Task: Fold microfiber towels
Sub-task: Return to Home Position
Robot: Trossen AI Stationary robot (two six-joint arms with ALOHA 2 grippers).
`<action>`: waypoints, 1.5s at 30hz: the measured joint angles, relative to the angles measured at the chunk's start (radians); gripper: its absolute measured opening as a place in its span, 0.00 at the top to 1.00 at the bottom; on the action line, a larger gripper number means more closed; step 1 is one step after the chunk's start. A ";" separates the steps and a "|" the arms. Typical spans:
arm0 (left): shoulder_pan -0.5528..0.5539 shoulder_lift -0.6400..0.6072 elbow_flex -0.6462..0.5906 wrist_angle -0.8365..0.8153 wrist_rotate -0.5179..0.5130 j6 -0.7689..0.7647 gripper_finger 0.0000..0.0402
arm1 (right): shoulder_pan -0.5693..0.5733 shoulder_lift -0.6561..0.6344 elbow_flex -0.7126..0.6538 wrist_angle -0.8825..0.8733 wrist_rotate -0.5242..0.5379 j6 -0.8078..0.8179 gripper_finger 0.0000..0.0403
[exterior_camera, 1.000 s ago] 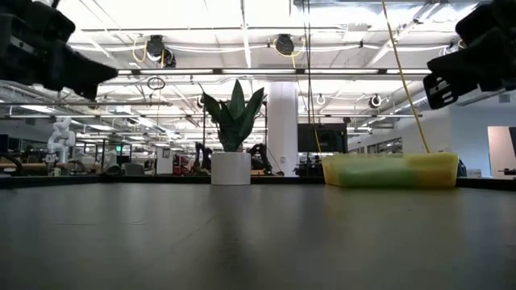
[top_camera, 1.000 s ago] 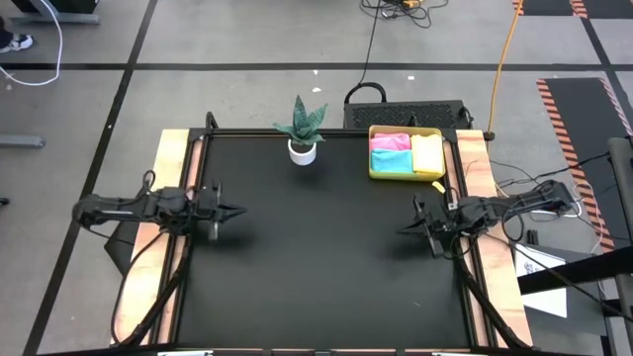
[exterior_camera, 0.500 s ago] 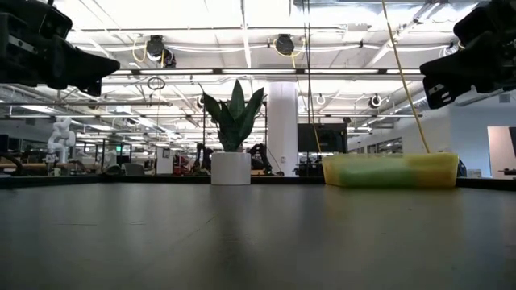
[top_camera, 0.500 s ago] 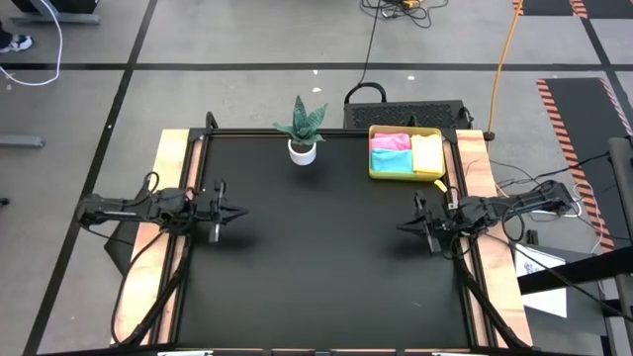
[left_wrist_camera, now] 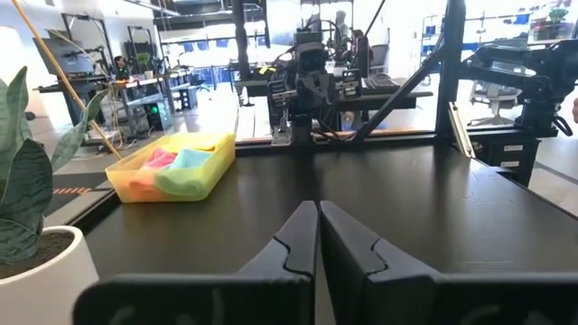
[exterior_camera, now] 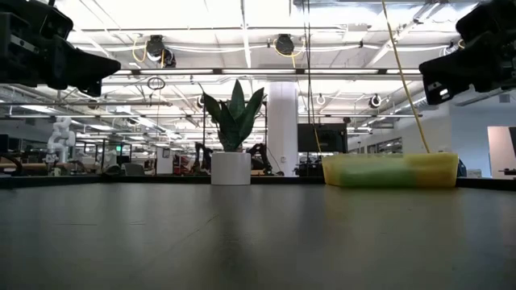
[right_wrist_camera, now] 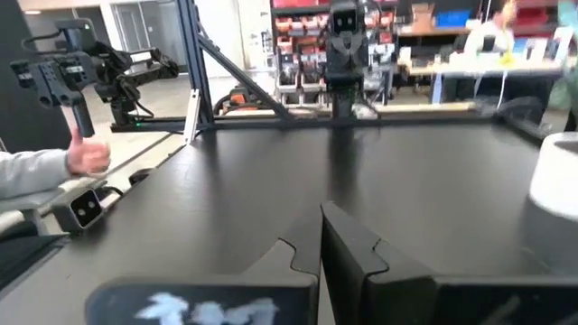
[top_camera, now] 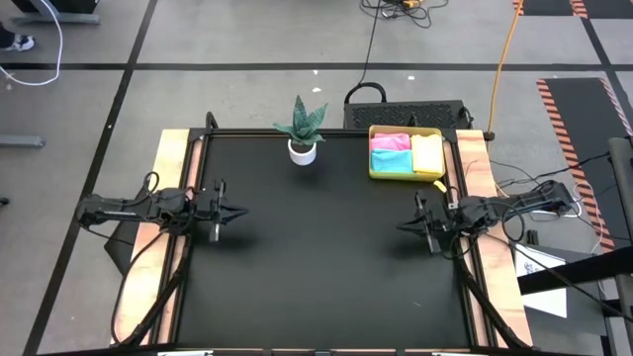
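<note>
The microfiber towels lie folded in the yellow-green tray point(top_camera: 406, 174) at the table's far right: a pink towel point(top_camera: 388, 142), a light blue towel point(top_camera: 391, 161) and a yellow towel point(top_camera: 427, 152). The orange towel is hidden. The tray also shows in the left wrist view point(left_wrist_camera: 172, 169) and the low view point(exterior_camera: 391, 171). My left gripper point(top_camera: 240, 211) hovers shut and empty above the table's left side. My right gripper point(top_camera: 401, 228) hovers shut and empty above the table's right side.
A potted plant in a white pot point(top_camera: 302, 150) stands at the table's far edge, left of the tray. Bare black tabletop point(top_camera: 316, 257) lies between the two grippers. A person's hand point(right_wrist_camera: 87, 156) shows beyond the table's left side in the right wrist view.
My left gripper and my right gripper have hardly moved. Both stay shut. The towels have not moved.
</note>
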 joint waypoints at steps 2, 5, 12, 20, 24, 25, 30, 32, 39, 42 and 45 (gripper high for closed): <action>0.000 0.000 0.000 0.000 0.000 0.000 0.95 | 0.000 -0.007 0.000 0.011 0.000 -0.040 1.00; 0.000 0.000 0.000 0.000 -0.003 -0.003 0.95 | -0.001 -0.038 0.000 0.012 0.026 -0.071 1.00; 0.000 0.000 0.000 0.000 -0.005 -0.003 0.95 | -0.021 -0.116 0.000 -0.009 0.026 -0.129 1.00; 0.000 0.000 0.000 0.010 -0.006 -0.003 0.95 | -0.196 -0.115 0.000 -0.038 -0.097 -0.124 1.00; 0.000 0.000 -0.001 0.017 -0.009 -0.003 0.95 | -0.267 -0.113 0.000 -0.021 -0.216 -0.076 1.00; 0.000 0.000 -0.001 0.018 -0.009 -0.003 0.95 | -0.273 -0.113 0.000 -0.018 -0.249 -0.074 1.00; 0.000 0.000 -0.001 0.019 -0.009 -0.003 0.95 | -0.274 -0.112 0.000 -0.016 -0.257 -0.072 1.00; 0.000 0.000 -0.001 0.019 -0.009 -0.003 0.95 | -0.274 -0.112 0.000 -0.016 -0.256 -0.079 1.00; 0.000 0.000 -0.001 0.020 -0.009 -0.003 0.95 | -0.274 -0.112 0.000 -0.016 -0.256 -0.085 1.00; 0.000 0.000 -0.001 0.020 -0.008 -0.002 0.95 | -0.274 -0.112 0.000 -0.016 -0.256 -0.086 1.00; 0.000 0.000 -0.001 0.020 -0.008 -0.002 0.95 | -0.274 -0.112 0.000 -0.016 -0.256 -0.087 1.00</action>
